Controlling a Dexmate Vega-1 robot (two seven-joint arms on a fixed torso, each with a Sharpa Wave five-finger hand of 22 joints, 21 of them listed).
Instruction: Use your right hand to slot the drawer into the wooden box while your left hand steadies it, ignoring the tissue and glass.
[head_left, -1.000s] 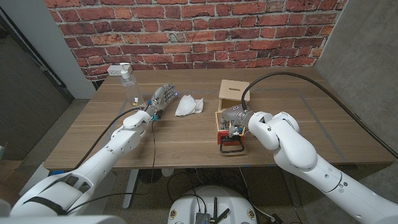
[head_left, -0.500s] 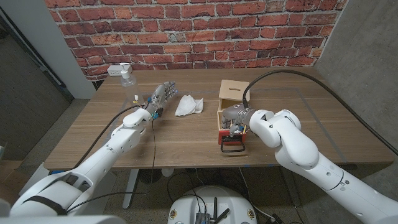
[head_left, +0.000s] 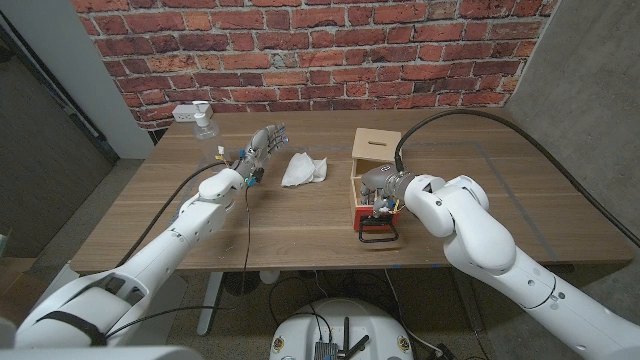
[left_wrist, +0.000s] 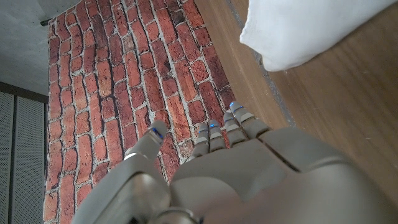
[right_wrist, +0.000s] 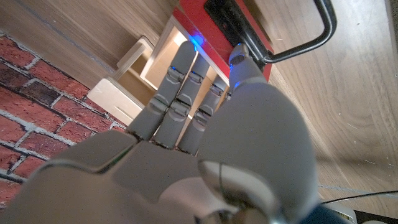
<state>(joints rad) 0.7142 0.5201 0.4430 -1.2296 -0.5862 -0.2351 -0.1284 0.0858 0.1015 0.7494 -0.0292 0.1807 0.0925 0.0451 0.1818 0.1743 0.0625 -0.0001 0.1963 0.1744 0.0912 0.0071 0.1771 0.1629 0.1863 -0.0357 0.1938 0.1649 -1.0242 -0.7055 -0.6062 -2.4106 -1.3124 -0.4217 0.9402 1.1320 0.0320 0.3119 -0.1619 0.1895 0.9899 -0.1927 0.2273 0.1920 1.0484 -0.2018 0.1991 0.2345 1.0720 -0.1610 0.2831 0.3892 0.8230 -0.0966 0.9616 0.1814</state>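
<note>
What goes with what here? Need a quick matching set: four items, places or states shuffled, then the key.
Items:
1. red drawer with black wire handle
2. crumpled white tissue
3. clear glass bottle with white pump
4. left hand

Places or states:
A. far left of the wooden table, by the wall
B. between left hand and pale wooden box
C. raised, holding nothing
D. at the box's near side, right hand on it

Pairs: 1-D, 2-B, 3-A, 4-C
</note>
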